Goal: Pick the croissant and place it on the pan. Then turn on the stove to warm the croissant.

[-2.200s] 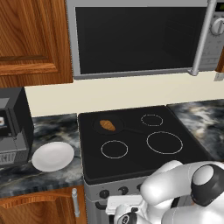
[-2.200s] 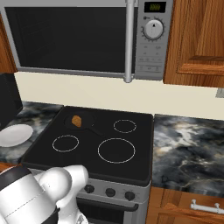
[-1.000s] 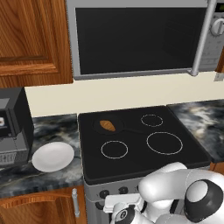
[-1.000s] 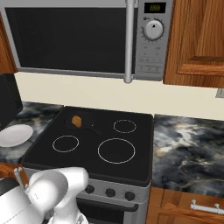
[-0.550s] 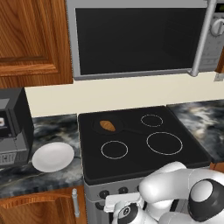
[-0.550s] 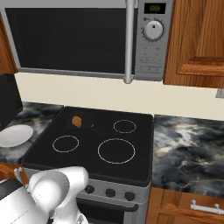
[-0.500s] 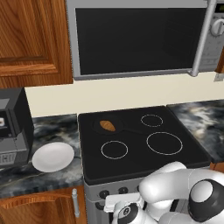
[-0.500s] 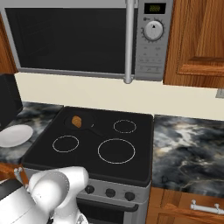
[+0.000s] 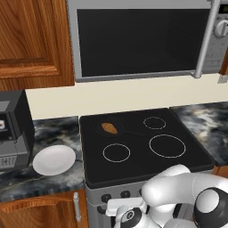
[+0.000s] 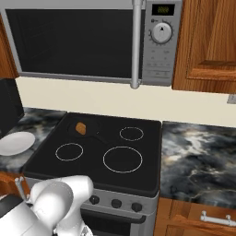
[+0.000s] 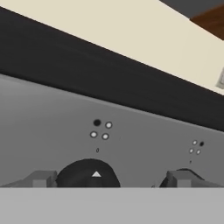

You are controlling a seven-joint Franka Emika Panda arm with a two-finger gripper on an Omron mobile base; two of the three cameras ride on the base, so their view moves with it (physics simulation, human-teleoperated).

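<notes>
The croissant (image 9: 109, 128) sits in the pan (image 9: 99, 128) on the back-left burner of the stove (image 9: 178, 164), with the pan's handle pointing right toward the small back ring. Down at the stove's silver front, the claw (image 11: 109, 178) is wide open and holding nothing, its tips either side of a black knob (image 11: 87, 173) that has a small white arrow on it. Off to the left, a white plate (image 9: 54, 159) sits on the marble surface (image 9: 53, 133), next to a dark appliance (image 9: 13, 129).
</notes>
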